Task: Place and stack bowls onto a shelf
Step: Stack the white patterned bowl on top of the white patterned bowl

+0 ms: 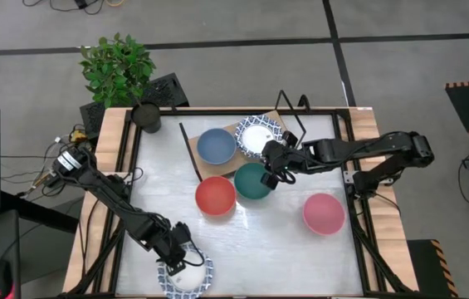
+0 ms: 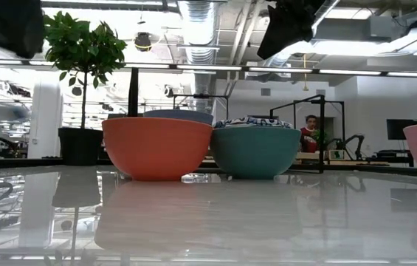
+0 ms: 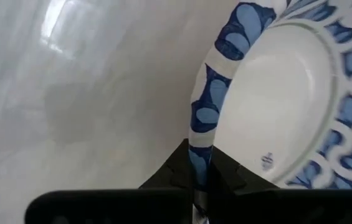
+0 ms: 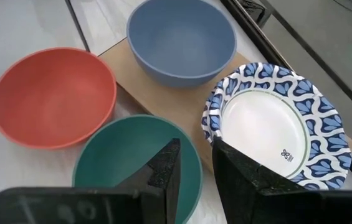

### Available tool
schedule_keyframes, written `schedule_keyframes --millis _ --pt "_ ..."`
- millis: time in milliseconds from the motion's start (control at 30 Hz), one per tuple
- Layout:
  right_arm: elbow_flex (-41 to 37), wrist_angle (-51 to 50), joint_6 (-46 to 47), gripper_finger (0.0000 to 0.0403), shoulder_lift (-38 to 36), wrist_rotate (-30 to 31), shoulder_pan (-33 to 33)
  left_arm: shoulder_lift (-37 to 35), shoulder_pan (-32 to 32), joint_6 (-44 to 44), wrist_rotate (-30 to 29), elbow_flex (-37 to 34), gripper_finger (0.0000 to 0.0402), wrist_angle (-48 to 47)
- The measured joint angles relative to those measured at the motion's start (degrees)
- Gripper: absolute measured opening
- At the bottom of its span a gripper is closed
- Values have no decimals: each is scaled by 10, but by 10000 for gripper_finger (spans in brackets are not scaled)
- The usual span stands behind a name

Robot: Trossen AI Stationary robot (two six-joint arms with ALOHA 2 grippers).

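High view: at the desk's near-left edge, a patterned bowl [image 1: 186, 278] was gripped by its rim in the left hand [image 1: 173, 259], and could have tipped or slid from so thin a hold. On the shelf [image 1: 232, 133] sat a blue bowl [image 1: 216, 146] and a second patterned bowl [image 1: 259, 135]. The right hand [image 1: 275, 166], fingers parted and empty, could have knocked the green bowl [image 1: 252, 180] just beside it.

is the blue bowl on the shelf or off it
On it: the blue bowl sits on the wooden shelf, beside the patterned bowl.
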Motion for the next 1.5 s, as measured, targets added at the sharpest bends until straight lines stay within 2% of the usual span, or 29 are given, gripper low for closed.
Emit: schedule_keyframes --millis 267,500,633,800,933,1033,1133,1267,1500 --pt "0 -17 0 118 -1 -23 0 0 32 8 -44 106 0 -125" --pt "0 -46 22 118 -44 -22 0 0 66 69 -140 238 0 -254" --pt "0 -31 30 118 -75 -21 7 0 87 89 -252 310 0 -339" --pt "0 22 28 118 -109 -20 25 0 119 105 -446 383 0 -438" --pt "1 89 -5 118 -117 -12 38 0 144 142 -574 419 0 -446" --pt "0 134 -43 119 -111 -11 42 0 159 183 -637 432 0 -425" --pt "0 159 -91 126 -103 -12 41 0 171 218 -662 435 0 -412" --pt "-1 189 -132 156 -91 -12 41 0 185 224 -662 436 0 -412" --pt "1 210 -140 216 -62 -9 27 0 186 231 -662 436 0 -409"
